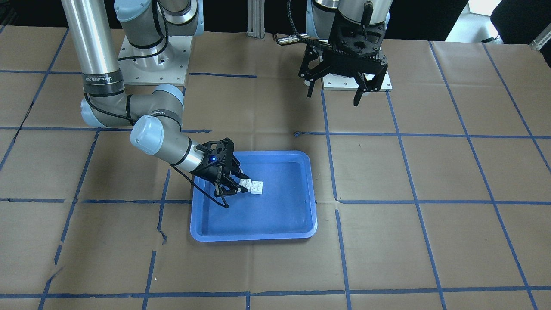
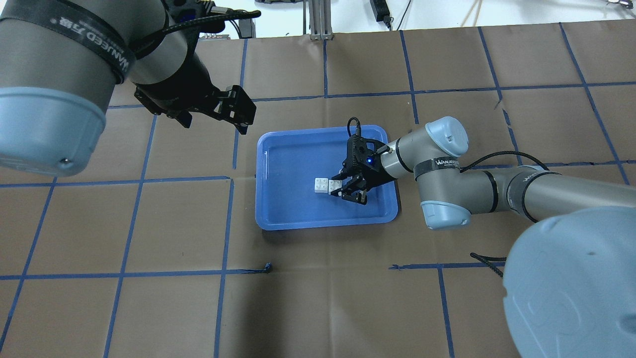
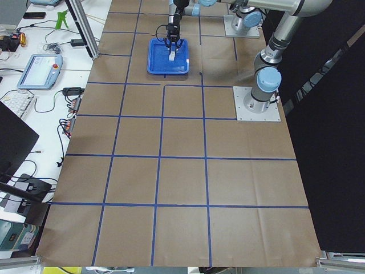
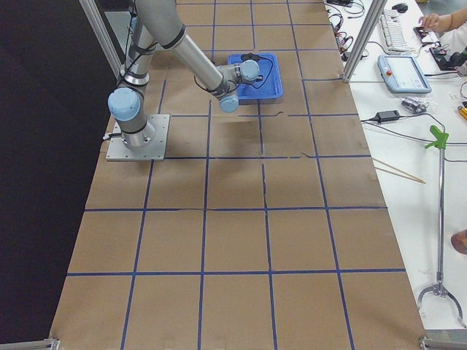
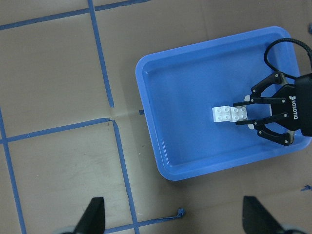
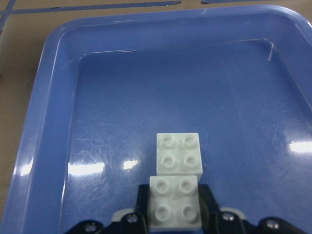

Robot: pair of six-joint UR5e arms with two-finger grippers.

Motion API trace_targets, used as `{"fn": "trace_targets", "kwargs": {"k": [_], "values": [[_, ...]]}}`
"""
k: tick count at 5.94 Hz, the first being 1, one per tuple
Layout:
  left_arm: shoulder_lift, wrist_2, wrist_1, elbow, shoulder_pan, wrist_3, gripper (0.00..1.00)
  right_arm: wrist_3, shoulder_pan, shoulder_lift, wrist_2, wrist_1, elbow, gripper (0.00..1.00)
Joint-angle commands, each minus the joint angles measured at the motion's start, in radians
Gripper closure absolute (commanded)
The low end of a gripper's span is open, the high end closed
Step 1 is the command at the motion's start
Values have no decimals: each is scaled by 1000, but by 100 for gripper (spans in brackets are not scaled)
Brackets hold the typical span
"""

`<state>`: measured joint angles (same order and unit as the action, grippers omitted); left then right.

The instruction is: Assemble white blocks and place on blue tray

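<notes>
Two white blocks sit edge to edge inside the blue tray (image 2: 323, 224); I cannot tell if they are locked together. My right gripper (image 2: 340, 188) reaches low into the tray and is shut on the nearer white block (image 6: 174, 204), with a finger on each side. The other white block (image 6: 178, 153) lies just beyond the fingertips, touching the first. Both blocks show in the front view (image 1: 252, 186) and in the left wrist view (image 5: 230, 113). My left gripper (image 2: 239, 112) is open and empty, raised above the table beside the tray's near left corner.
The table is brown paper with a grid of blue tape lines (image 2: 228, 223). The arms' base plates (image 1: 357, 82) stand at the robot's side. Monitors, cables and tools lie off the table's far side (image 3: 40, 68).
</notes>
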<state>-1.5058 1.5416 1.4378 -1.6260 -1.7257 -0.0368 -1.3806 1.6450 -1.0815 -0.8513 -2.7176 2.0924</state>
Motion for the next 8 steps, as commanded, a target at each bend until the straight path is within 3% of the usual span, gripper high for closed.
{"fn": "trace_targets", "kwargs": {"k": [1,8], "values": [[-1,0,0,0,0,0,1,0,1,0,8,-14,0,64],[-1,0,-2,0,0,2,1,5,1,20,12,-54,1,67]]}}
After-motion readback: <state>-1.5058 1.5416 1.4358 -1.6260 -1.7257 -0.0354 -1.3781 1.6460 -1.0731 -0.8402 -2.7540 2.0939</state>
